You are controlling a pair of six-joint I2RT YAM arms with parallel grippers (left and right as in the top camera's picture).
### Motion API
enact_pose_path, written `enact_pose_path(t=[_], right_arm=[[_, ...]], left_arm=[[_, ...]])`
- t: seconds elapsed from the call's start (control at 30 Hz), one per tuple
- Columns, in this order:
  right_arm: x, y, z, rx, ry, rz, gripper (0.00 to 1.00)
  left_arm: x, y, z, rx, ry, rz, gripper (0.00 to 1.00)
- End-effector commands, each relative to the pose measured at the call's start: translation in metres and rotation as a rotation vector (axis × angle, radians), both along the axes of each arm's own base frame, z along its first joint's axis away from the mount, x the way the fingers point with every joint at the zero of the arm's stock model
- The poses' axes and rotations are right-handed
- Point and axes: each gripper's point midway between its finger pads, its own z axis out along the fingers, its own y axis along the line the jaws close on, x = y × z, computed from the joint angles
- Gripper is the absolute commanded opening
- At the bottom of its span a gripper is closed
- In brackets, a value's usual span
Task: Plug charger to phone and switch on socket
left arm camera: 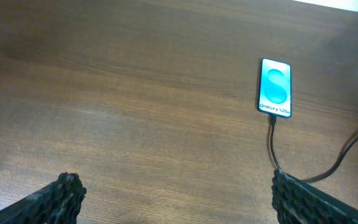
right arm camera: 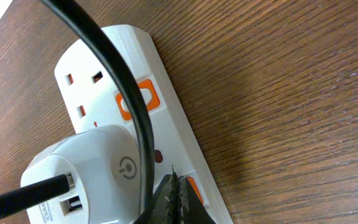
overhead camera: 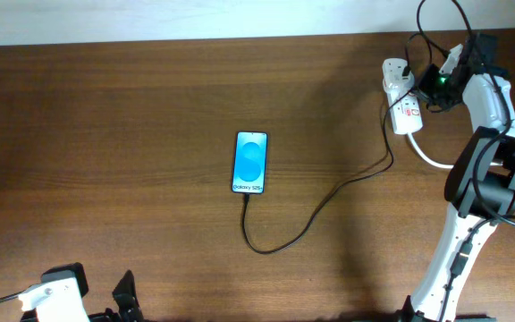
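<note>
We take the white plastic power strip with orange rocker switches (right arm camera: 166, 134) as our landmark. The right gripper (right arm camera: 174, 200) hangs right over its middle with its black fingers pressed together into a single narrow tip and nothing between them. That tip sits just beside the orange switch (right arm camera: 196, 186) next to the rounded white adapter (right arm camera: 89, 177) plugged into the strip.

The slim blue-screened phone (overhead camera: 250, 163) lies flat, well apart from the strip toward the middle of the brown wood-grain table (overhead camera: 105, 134). The thin black charger cable (left arm camera: 270, 143) meets its lower edge and loops back towards the strip, so we judge the plug seated and the switch to be the step in hand.

To do it well, we would press with the closed tip straight down on the raised half of that rocker, not the second orange switch (right arm camera: 138, 99) farther along. The strip is light, glossy and smooth, and likely to skate on the wood, so the push should be vertical, short and centred. The adapter's rounded shoulder stands close, so we should keep clear of it.

The left gripper (left arm camera: 176, 190) is far from the strip, its ribbed black fingers spread wide and empty.
</note>
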Motion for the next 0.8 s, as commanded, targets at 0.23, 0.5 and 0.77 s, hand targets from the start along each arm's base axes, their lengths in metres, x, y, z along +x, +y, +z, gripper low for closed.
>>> enact_pose_path(t=[0.23,0.5,0.77], right_arm=[[-0.013,0.066,-0.050,0.058,0.124,0.124,0.04],[-0.032,0.081,-0.078,0.100,0.219,0.110,0.04],[-0.041,0.107,-0.088,0.114,0.283,0.119,0.04]], left_arm=[[0.000,0.002,0.000,-0.001,-0.002,0.014,0.99],[0.000,0.002,0.000,-0.001,-0.002,0.014,0.99],[0.000,0.002,0.000,-0.001,-0.002,0.013,0.99]])
